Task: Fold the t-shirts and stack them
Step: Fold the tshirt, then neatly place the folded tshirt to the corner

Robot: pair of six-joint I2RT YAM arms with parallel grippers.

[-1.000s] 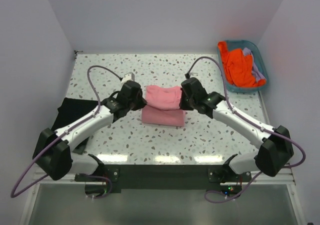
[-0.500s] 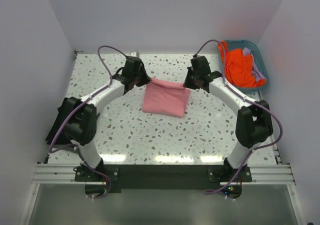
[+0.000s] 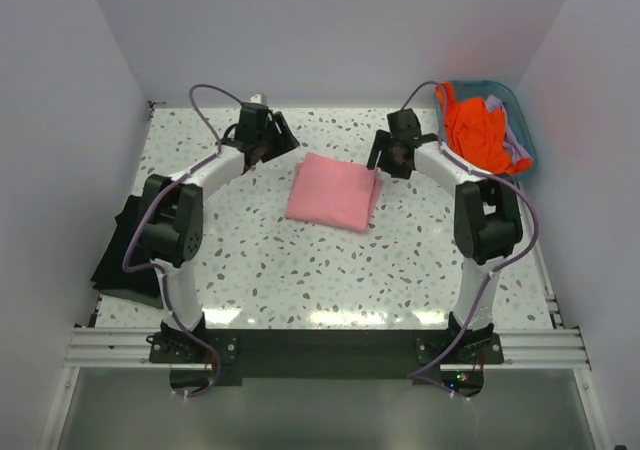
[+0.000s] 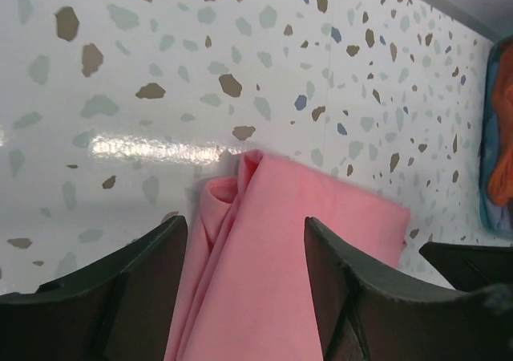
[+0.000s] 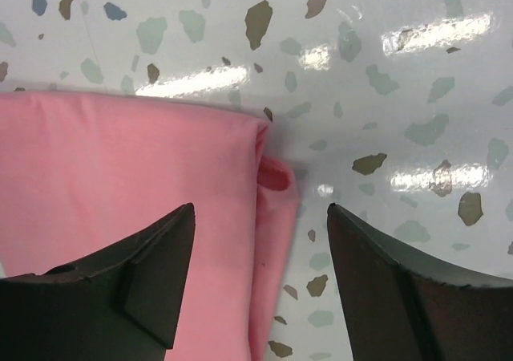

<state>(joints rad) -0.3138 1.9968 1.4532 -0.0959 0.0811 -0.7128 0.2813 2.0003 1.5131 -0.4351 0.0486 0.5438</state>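
The salmon-pink t-shirt [image 3: 333,192] lies folded into a flat rectangle in the middle of the table. My left gripper [image 3: 284,138] hovers open just off its far left corner; in the left wrist view the pink fabric [image 4: 272,249] lies on the table below its spread fingers [image 4: 152,265], free of them. My right gripper [image 3: 386,158] stands open above the far right corner, where the pink folded edge [image 5: 272,176] lies loose beneath it. A black t-shirt [image 3: 125,245] lies flat by the table's left edge. An orange t-shirt [image 3: 478,130] and a lavender one [image 3: 516,146] lie in the basket.
The teal plastic basket [image 3: 527,120] stands at the far right corner, close to the right arm. Walls close in the table on the left, back and right. The speckled tabletop [image 3: 330,270] is bare in front of the pink shirt.
Both grippers carried the pink shirt's edge to the far side, folding it over, then opened and let go. The shirt now lies flat and both arms are stretched far back.
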